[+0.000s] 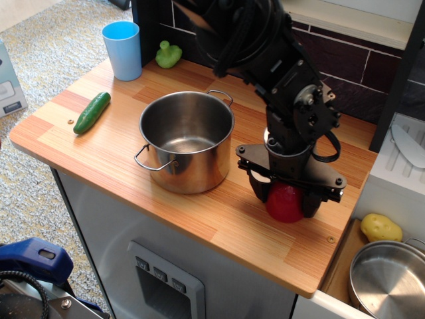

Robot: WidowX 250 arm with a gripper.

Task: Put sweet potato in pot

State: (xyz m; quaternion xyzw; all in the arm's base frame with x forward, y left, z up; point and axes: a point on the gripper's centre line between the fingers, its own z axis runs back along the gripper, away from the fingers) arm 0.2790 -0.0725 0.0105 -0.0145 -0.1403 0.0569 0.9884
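Note:
The red, dome-shaped sweet potato [285, 205] rests on the wooden counter [99, 149], right of the pot. My gripper [286, 198] is lowered over it, one finger [259, 191] on its left side and one on its right, closed against it. Only the lower part of the sweet potato shows between the fingers. The tall shiny steel pot [187, 149] stands upright mid-counter, open and empty, with wire loop handles at its front left and back right. It is a short way left of my gripper.
A green cucumber [91, 111] lies at the counter's left. A blue cup [123, 49] and a green toy [169, 54] stand at the back. A yellow potato [380, 227] and a shallower steel pot [392, 279] sit lower right, off the counter edge.

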